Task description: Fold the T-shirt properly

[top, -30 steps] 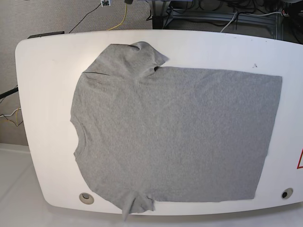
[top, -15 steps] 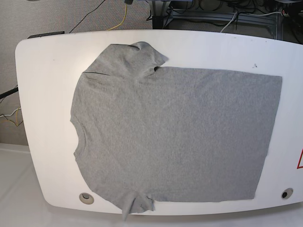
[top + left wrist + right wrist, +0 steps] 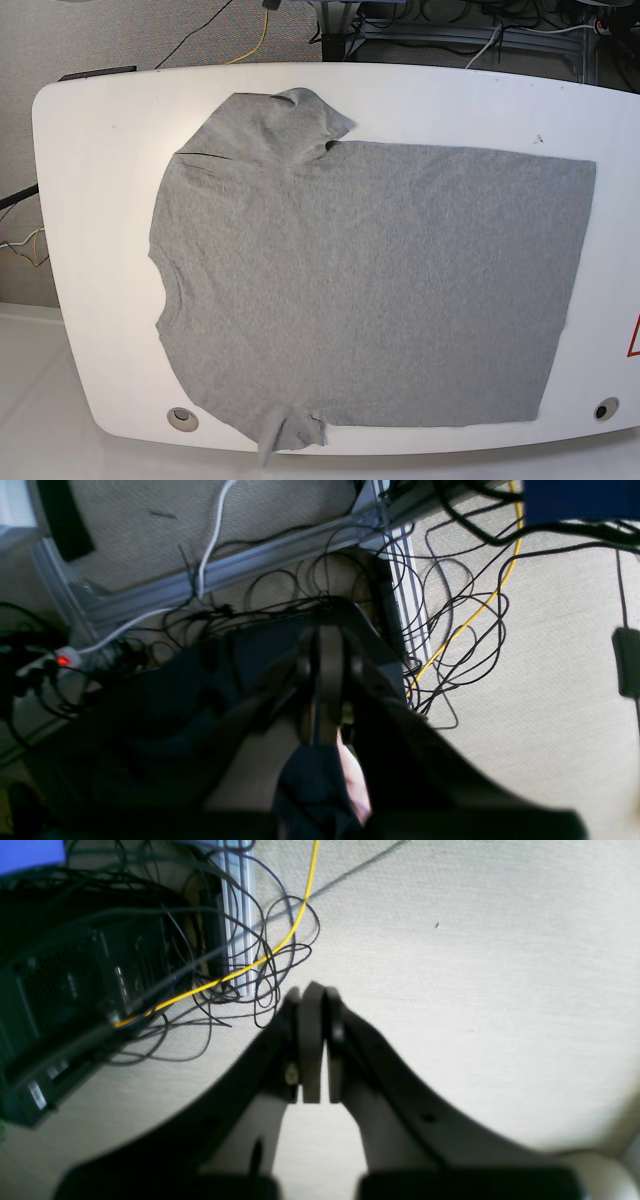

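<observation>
The grey T-shirt (image 3: 370, 285) lies spread flat on the white table (image 3: 90, 230) in the base view, collar to the left and hem to the right. One sleeve is folded in at the far edge, the other bunches at the near edge. Neither arm appears in the base view. My left gripper (image 3: 325, 645) is shut with nothing in it, held over the floor cables. My right gripper (image 3: 314, 1000) is shut and empty too, over bare carpet. The T-shirt is out of both wrist views.
Black cables and a yellow cable (image 3: 470, 615) tangle on the carpet beside a metal rail (image 3: 405, 595). A dark computer case (image 3: 65, 990) stands at the left of the right wrist view. Two round holes (image 3: 182, 418) mark the table's near corners.
</observation>
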`<state>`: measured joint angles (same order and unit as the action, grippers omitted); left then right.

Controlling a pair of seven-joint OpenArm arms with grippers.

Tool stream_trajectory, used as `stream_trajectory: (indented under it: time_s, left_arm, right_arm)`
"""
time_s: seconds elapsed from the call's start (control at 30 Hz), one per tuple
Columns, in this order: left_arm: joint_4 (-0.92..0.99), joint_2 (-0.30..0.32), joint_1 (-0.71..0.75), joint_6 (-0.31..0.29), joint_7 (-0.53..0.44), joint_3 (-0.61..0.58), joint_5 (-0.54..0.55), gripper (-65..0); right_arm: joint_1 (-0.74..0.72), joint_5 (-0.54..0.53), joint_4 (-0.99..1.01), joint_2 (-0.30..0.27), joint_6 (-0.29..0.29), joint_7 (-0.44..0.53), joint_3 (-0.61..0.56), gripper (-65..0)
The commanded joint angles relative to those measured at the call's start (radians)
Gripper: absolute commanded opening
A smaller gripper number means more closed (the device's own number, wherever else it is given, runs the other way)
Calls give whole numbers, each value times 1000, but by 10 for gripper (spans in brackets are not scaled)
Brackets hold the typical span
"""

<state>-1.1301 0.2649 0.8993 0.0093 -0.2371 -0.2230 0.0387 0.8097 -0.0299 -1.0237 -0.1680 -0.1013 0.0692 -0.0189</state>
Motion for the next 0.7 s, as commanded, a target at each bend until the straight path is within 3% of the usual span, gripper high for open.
stream_trajectory:
  time_s: [0.0,0.43,0.67]
  left_arm:
    - [-48,16,50,-3,-18,-3,1,-650]
    - [-323,63,187,-4,41,0,2,-650]
    - [-482,76,254,-1,82,22,1,-650]
  right_arm:
    - [59,-6,-67,-13,-3,1,7,-649]
    - [218,-7,-324,-22,-5,-17,56,-647]
    - [316,-13,-479,-64,-4,-26,109,-647]
